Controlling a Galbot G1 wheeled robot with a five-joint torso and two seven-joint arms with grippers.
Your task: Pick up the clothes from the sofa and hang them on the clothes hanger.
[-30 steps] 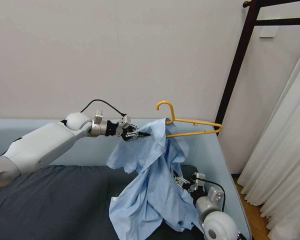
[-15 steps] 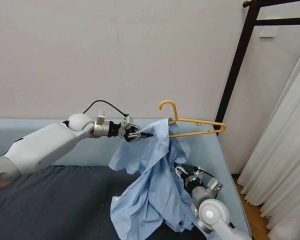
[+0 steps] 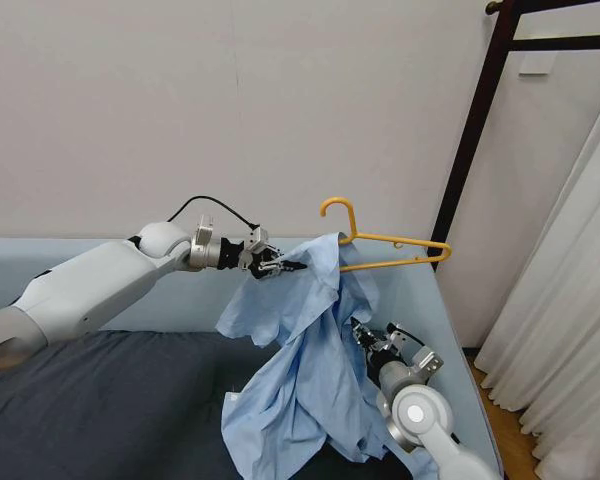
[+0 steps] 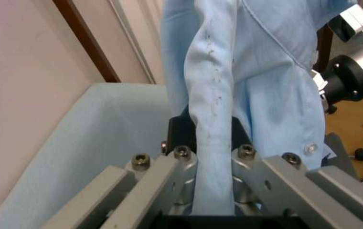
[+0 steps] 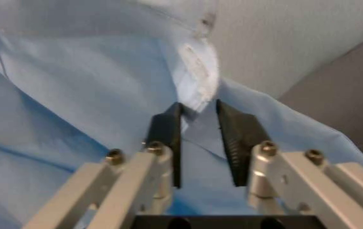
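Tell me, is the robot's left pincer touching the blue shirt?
Touching. The left wrist view shows the left pincer shut on a fold of the blue shirt, with the cloth pinched tight in its grip.

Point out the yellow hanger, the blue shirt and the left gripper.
yellow hanger (image 3: 395, 240): head view, on its upper bar.
blue shirt (image 3: 305, 380): head view, on the middle of the hanging cloth.
left gripper (image 3: 286, 267): head view, midway between the tips of its jaws, shut on the blue shirt.
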